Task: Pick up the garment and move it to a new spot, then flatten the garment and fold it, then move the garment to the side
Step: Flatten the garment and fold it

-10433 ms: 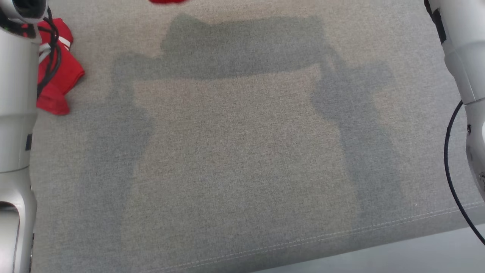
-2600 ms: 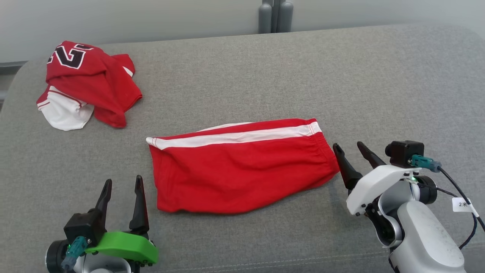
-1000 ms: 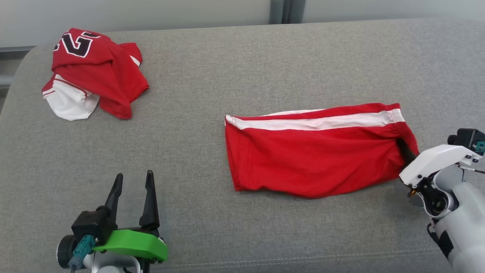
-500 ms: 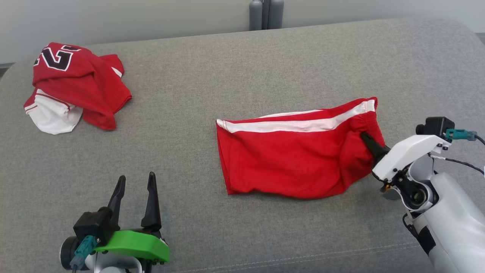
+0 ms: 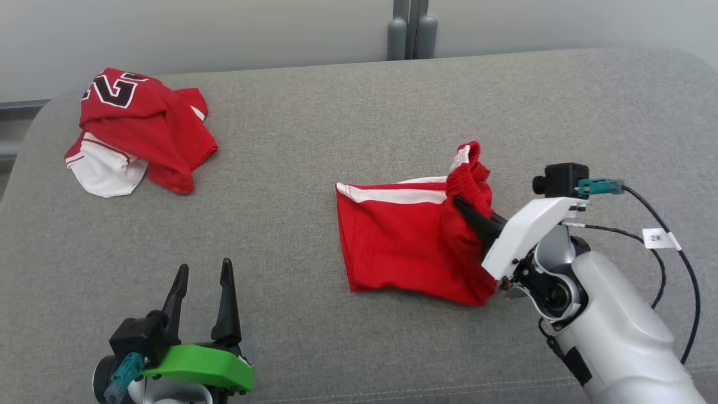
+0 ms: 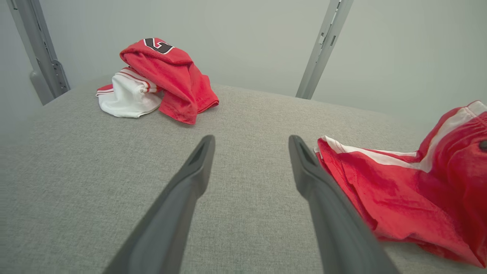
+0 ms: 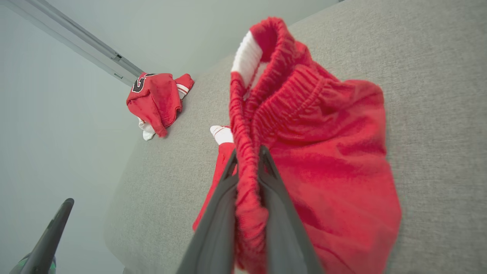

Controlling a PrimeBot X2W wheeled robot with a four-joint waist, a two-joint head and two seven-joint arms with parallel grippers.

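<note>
The garment [image 5: 404, 241] is a pair of red shorts with a white side stripe, lying right of centre on the grey cushion. My right gripper [image 5: 463, 206] is shut on its elastic waistband [image 7: 249, 144], which is lifted and bunched toward the left over the rest of the cloth. The leg end still lies flat. In the left wrist view the garment [image 6: 399, 182] sits to the right of my fingers. My left gripper [image 5: 203, 275] stands open and empty at the lower left, well apart from the garment.
A crumpled red and white jersey [image 5: 134, 126] with a black number lies at the far left of the cushion [image 5: 314, 140]. A grey post [image 5: 412, 33] stands behind the cushion's back edge. A black cable [image 5: 670, 247] loops off my right wrist.
My right gripper closed on the waistband, dragged the garment to the right, and has now lifted that end and carried it leftward, bunching the cloth. The left gripper has come down and opened. The camera shifted.
</note>
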